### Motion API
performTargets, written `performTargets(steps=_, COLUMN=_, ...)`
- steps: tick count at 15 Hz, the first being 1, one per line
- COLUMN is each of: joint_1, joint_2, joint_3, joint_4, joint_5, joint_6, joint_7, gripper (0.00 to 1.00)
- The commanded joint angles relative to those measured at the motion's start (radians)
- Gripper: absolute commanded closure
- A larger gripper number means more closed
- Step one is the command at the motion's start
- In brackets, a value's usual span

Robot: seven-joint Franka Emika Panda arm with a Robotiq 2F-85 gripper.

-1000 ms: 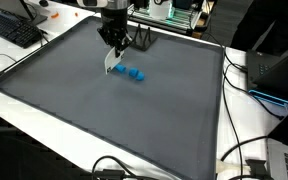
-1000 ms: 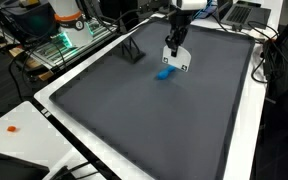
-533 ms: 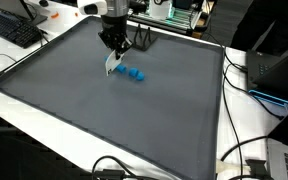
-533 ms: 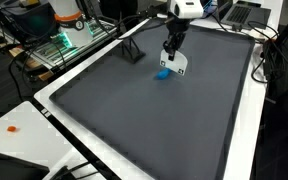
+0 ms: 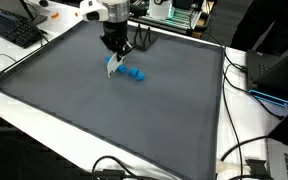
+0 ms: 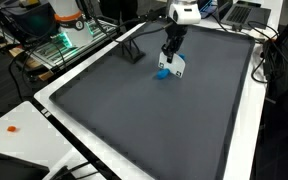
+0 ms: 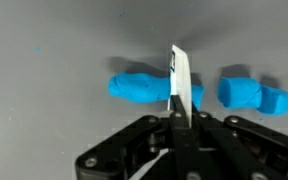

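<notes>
The gripper (image 7: 180, 118) pinches a white blade (image 7: 180, 72) standing across a blue roll (image 7: 138, 87), another blue piece (image 7: 250, 94) beside it.

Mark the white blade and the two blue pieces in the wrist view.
blade (image 7: 181, 75), wrist view: middle of its white face.
long blue piece (image 7: 139, 87), wrist view: middle of the part showing left of the blade.
short blue piece (image 7: 246, 92), wrist view: its thick middle.

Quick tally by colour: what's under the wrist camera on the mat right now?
Blue clay pieces: 2
White blade, clamped in the gripper: 1
Total: 3
</notes>
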Motion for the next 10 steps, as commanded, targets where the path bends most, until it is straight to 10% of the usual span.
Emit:
performTargets(steps=1, joint_1=-0.014, joint_2=0.035, joint_3=0.006, joint_4=-0.015, joint_5=0.024, joint_6=0.013, joint_7=-0.008, gripper=0.99)
performTargets(steps=10, joint_1=-0.027, joint_2=0.020, joint_3=0.034, joint_4=-0.010, joint_5=0.120, joint_6=-0.014, joint_7=-0.040, gripper=0.99)
